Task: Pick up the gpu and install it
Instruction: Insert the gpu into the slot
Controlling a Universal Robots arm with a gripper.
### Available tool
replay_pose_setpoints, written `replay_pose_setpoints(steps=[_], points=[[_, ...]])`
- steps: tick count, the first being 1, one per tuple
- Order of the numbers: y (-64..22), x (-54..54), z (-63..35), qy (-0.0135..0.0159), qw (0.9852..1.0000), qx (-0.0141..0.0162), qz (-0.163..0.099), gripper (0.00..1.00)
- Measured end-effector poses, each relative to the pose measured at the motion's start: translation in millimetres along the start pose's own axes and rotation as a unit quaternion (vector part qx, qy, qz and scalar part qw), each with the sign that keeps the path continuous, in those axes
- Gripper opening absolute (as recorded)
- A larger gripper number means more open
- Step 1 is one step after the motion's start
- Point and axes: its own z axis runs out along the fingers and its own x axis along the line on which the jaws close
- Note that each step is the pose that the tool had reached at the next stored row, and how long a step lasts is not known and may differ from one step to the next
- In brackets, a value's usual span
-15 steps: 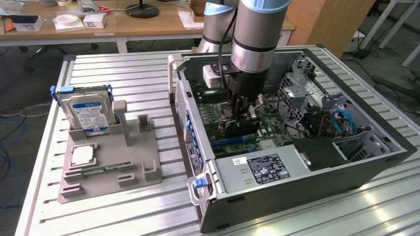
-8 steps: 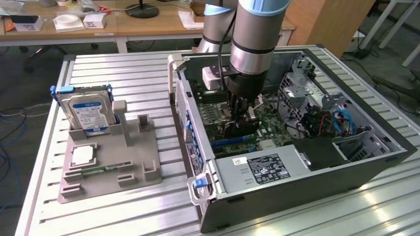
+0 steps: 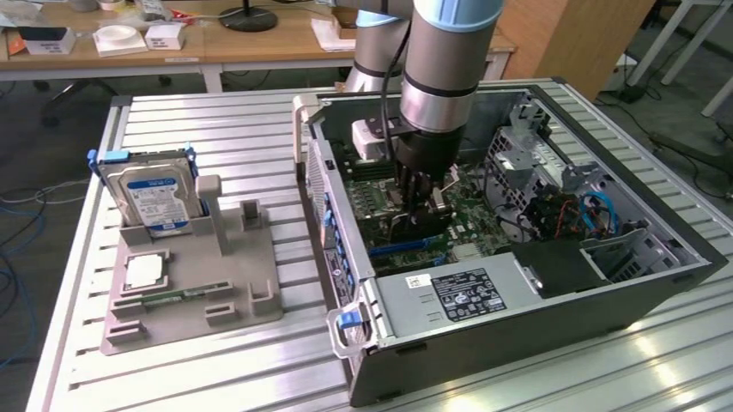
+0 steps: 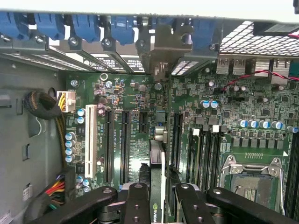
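Observation:
My gripper (image 3: 420,199) reaches down into the open computer case (image 3: 687,257) and is shut on the gpu (image 3: 421,227), a dark card held on edge just above the green motherboard (image 3: 475,219). In the wrist view the gpu (image 4: 156,161) runs edge-on between the two black fingers (image 4: 138,205), with an NVIDIA mark near the gripper (image 4: 158,201). Its silver bracket (image 4: 164,44) stands against the row of rear slot openings with blue clips. The card's lower edge lies along an expansion slot; whether it is seated I cannot tell.
Black slots (image 4: 125,144) and a white slot (image 4: 90,140) lie beside the card, memory sticks and an empty CPU socket (image 4: 247,179) on the other side. The power supply (image 3: 458,292) fills the case's near end. On the exterior view's left, a grey holder (image 3: 189,300) carries the hard drive (image 3: 154,197).

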Motion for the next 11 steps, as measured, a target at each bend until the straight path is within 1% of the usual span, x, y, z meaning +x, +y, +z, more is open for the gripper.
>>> replay_pose_setpoints(steps=[3,7,11], points=[[0.0,-0.2,0.2,-0.0001,1.0000,0.0008,-0.003,0.26],[0.0,-0.3,0.2,-0.0001,1.0000,0.0009,-0.003,0.26],[0.0,-1.1,0.1,-0.0001,1.0000,0.0020,-0.004,0.26]])
